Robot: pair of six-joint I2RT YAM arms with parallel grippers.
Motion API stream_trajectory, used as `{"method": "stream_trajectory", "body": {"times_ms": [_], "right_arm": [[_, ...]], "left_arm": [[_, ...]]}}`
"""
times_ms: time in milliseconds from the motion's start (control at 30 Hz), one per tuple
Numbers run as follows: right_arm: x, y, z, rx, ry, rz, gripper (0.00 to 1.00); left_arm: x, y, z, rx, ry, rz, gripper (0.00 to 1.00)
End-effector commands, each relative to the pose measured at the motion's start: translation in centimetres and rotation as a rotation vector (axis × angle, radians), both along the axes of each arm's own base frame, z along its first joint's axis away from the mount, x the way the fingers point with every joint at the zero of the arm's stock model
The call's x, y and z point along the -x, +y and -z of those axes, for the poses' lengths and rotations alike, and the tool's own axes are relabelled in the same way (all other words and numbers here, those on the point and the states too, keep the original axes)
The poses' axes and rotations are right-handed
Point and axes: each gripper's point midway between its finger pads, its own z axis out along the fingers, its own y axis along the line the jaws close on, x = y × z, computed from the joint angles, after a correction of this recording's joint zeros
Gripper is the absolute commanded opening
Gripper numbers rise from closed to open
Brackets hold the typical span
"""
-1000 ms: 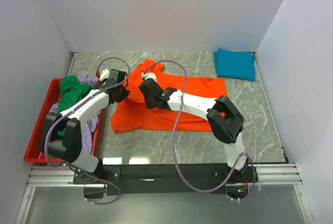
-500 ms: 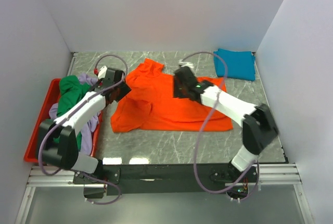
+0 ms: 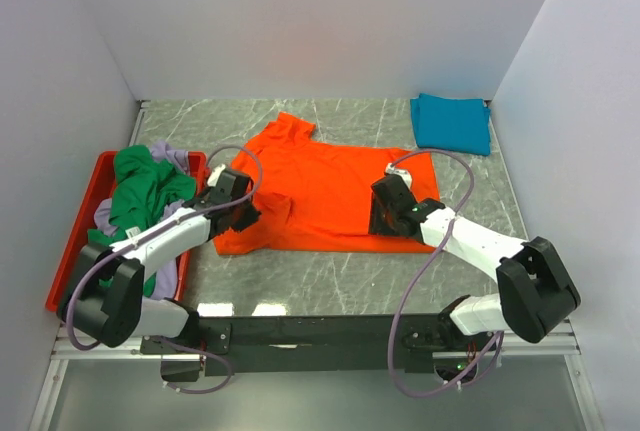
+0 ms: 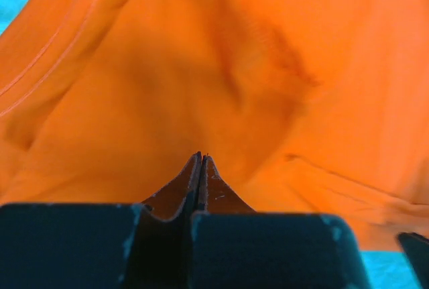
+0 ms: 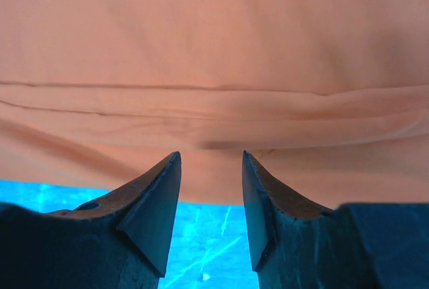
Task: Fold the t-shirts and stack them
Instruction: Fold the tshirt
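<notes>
The bright orange t-shirt (image 3: 320,186) lies spread flat in the middle of the table. My left gripper (image 3: 247,213) is at its near left part. In the left wrist view its jaws (image 4: 202,157) are shut, tips against orange cloth (image 4: 221,54) that fills the frame; no cloth shows between them. My right gripper (image 3: 384,215) is at the shirt's near hem on the right. It is open (image 5: 211,158), and the hem (image 5: 214,108) lies just beyond its tips. The teal-blue t-shirt (image 3: 452,123) lies folded at the back right. Green (image 3: 140,189) and lavender (image 3: 172,155) shirts are heaped in the tray.
The shallow red tray (image 3: 72,251) stands along the left wall with the heaped shirts spilling over its rim. White walls close the table on the left, back and right. Grey marble table (image 3: 512,223) shows in front of and to the right of the orange shirt.
My right gripper swung from the shirt's left middle, across its far part, down to the near hem on the right. My left gripper moved from the far left sleeve toward the near left.
</notes>
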Motion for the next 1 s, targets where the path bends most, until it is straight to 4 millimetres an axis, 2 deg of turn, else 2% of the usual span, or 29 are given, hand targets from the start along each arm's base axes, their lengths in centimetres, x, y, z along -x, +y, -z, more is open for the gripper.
{"method": "stream_trajectory", "body": {"times_ms": [0, 567, 700, 967], "right_arm": [[-1.2, 0.5, -0.5, -0.057, -0.047, 0.023, 0.49], [-1.7, 0.0, 1.4, -0.037, 0.004, 0.03, 0.47], [-2.0, 0.0, 1.9, -0.025, 0.039, 0.029, 0.43], [-2.9, -1.0, 1.5, -0.001, 0.025, 0.06, 0.45]], "left_arm": [[0.3, 0.0, 0.0, 0.034, -0.037, -0.004, 0.01], [3.9, 2.5, 3.6, -0.034, 0.035, -0.039, 0.01], [4.4, 2.9, 4.0, -0.038, 0.04, -0.048, 0.01], [4.9, 3.4, 4.4, -0.054, 0.049, -0.055, 0.01]]}}
